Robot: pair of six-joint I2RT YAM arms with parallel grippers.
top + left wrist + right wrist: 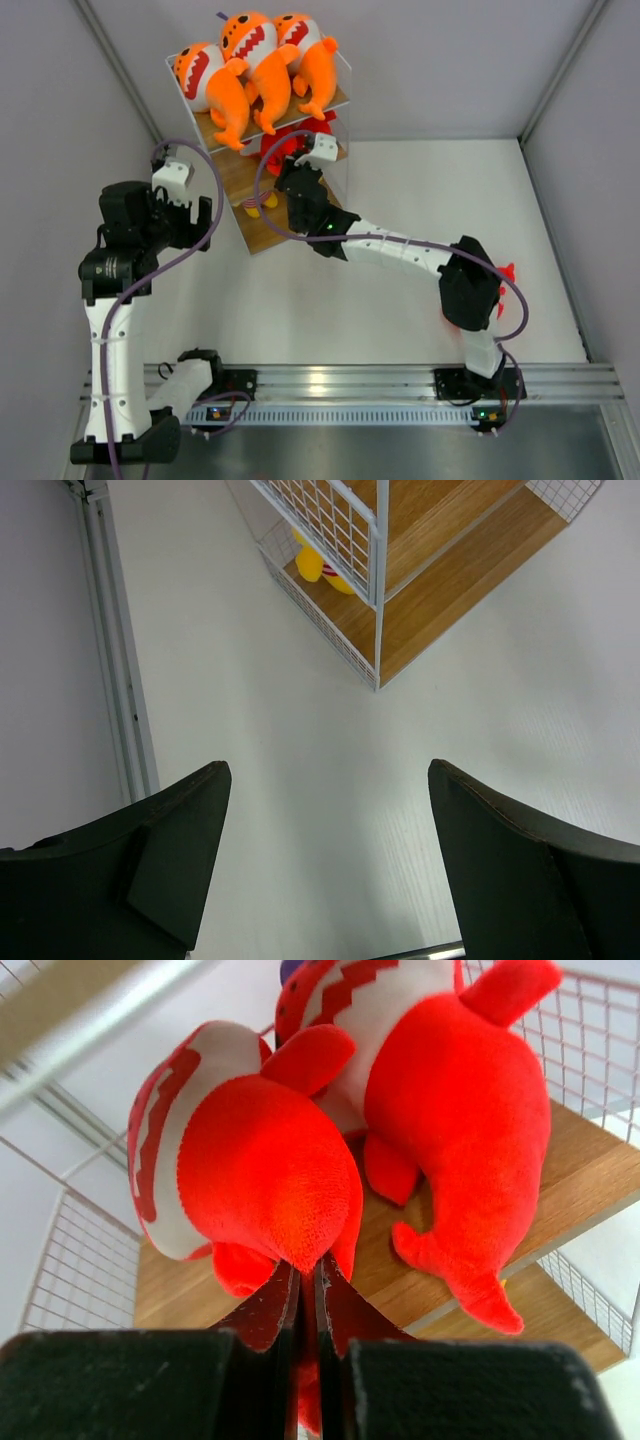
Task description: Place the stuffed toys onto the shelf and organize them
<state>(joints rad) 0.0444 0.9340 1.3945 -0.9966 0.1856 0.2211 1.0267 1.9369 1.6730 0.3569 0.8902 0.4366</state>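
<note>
Three orange stuffed toys (255, 60) lie side by side on the top board of the shelf (262, 225). On a lower board, two red stuffed toys rest next to each other, one to the left (260, 1170) and one to the right (460, 1090). My right gripper (308, 1270) reaches into that tier (292, 165) and is shut on the tail of the left red toy. Another red toy (506, 272) pokes out from behind my right arm's elbow. Left of the shelf, over bare table, my left gripper (328, 770) hangs open and holds nothing (197, 220).
A small yellow-footed figure (320, 565) sits on the bottom board behind the white wire mesh (330, 525). The shelf's near corner post (378, 630) stands close ahead of my left gripper. Grey walls enclose the white table on the left, back and right.
</note>
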